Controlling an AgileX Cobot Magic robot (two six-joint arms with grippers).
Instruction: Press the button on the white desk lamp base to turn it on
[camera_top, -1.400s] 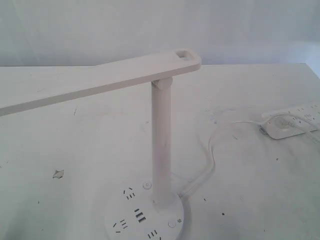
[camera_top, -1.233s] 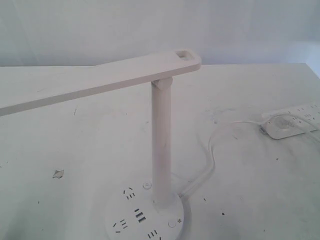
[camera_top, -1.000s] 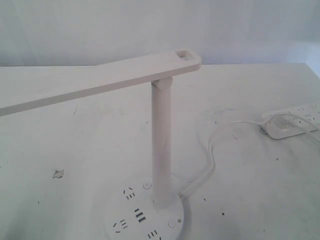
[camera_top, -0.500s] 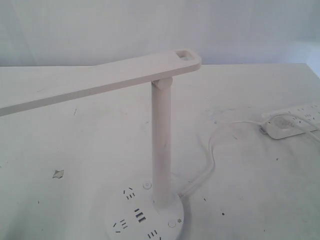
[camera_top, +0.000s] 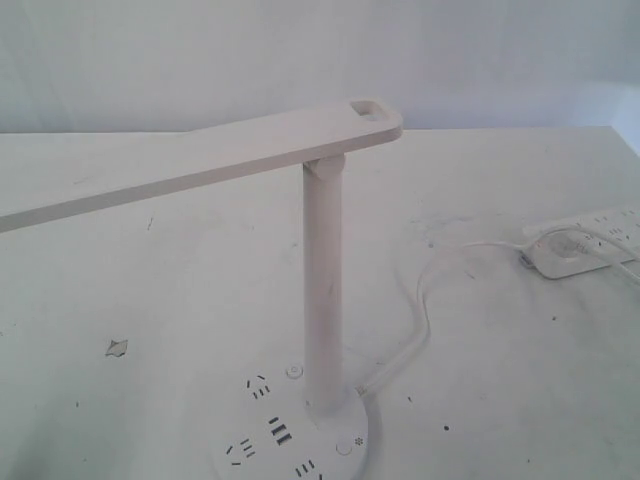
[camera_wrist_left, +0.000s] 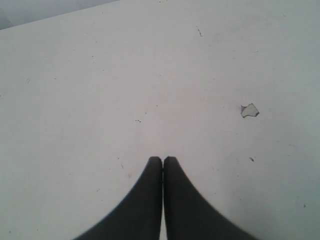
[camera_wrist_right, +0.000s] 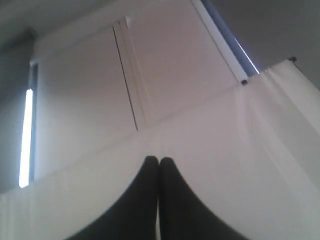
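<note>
The white desk lamp (camera_top: 322, 290) stands at the near middle of the exterior view, its long flat bar head (camera_top: 200, 155) reaching left. Its round base (camera_top: 290, 440) is cut off by the bottom edge and shows dark socket slots, one small round button (camera_top: 345, 447) at its right and another (camera_top: 293, 371) behind. No gripper shows in the exterior view. My left gripper (camera_wrist_left: 163, 159) is shut and empty over bare white table. My right gripper (camera_wrist_right: 159, 160) is shut and empty, pointing up at a white backdrop and wall panels.
A white power strip (camera_top: 590, 240) with a plugged adapter lies at the right edge, and the lamp's cable (camera_top: 425, 300) curls from it to the base. A small chip (camera_top: 117, 347) marks the white table (camera_top: 180, 300); the chip (camera_wrist_left: 249, 110) also shows in the left wrist view.
The lamp has not moved; its pole and base sit in the same place as before. The adapter on the power strip changes a little in look. No arm enters the exterior view.
</note>
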